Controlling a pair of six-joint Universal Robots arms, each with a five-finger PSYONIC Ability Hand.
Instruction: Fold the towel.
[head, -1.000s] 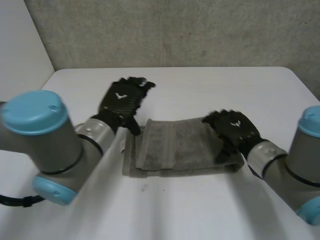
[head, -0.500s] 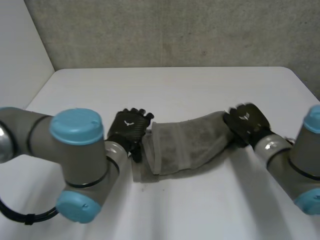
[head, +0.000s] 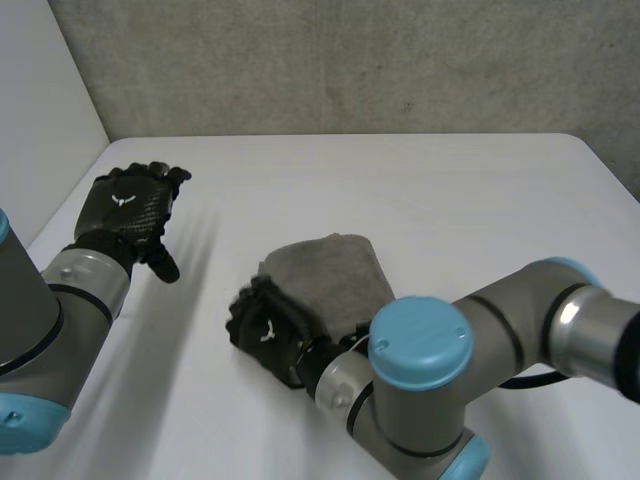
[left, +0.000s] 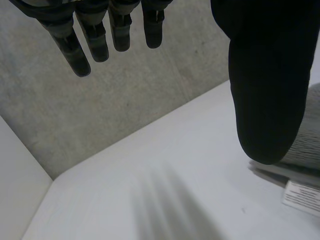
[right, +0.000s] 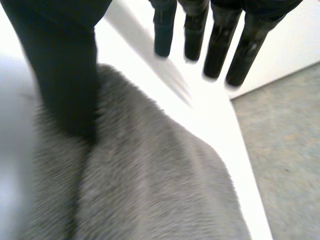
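The folded grey cloth towel (head: 330, 278) lies bunched in the middle of the white bench (head: 470, 200). The black right hand (head: 262, 335) sits at its near edge, fingers straight, thumb on it. The black left hand (head: 125, 205) is well apart, fingers straight and holding nothing.

Fuzzy cloth towel (head: 328, 275) (matt) on smooth table (head: 450, 200).

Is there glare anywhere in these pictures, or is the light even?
Right wrist view: the table past the right hand glares white beside the towel. Head view: even light, no glare. Left wrist view: the left hand is a dark silhouette.
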